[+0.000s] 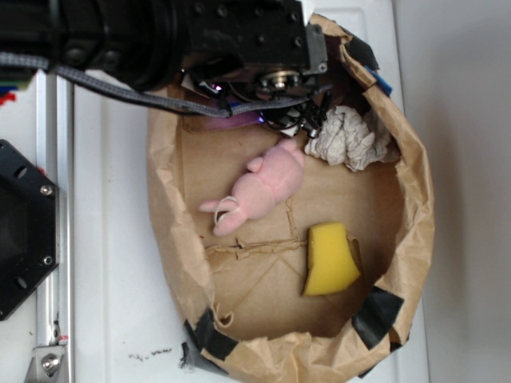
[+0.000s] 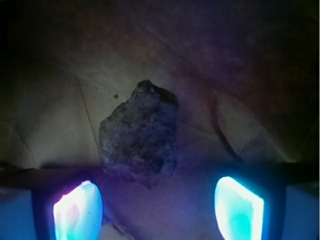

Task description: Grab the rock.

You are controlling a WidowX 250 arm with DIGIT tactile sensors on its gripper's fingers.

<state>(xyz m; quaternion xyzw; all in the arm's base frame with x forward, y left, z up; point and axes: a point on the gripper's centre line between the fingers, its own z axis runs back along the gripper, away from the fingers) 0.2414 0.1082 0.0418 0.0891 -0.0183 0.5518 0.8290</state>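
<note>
In the wrist view the rock [image 2: 141, 134], a dark rough angular chunk, lies on brown paper just beyond my gripper [image 2: 159, 207]. Both glowing fingertips [image 2: 77, 210] stand wide apart with nothing between them, so the gripper is open. The rock sits a little left of the middle of the gap, apart from both fingers. In the exterior view the rock is hidden under the arm; the gripper [image 1: 275, 120] hangs low over the top edge of the paper bag [image 1: 172, 239].
Inside the bag lie a pink plush toy [image 1: 263, 187], a crumpled whitish paper wad [image 1: 347, 137] right beside the gripper, and a yellow sponge [image 1: 330, 259]. The bag's rolled walls ring the area. A black mount [image 1: 20, 231] stands at left.
</note>
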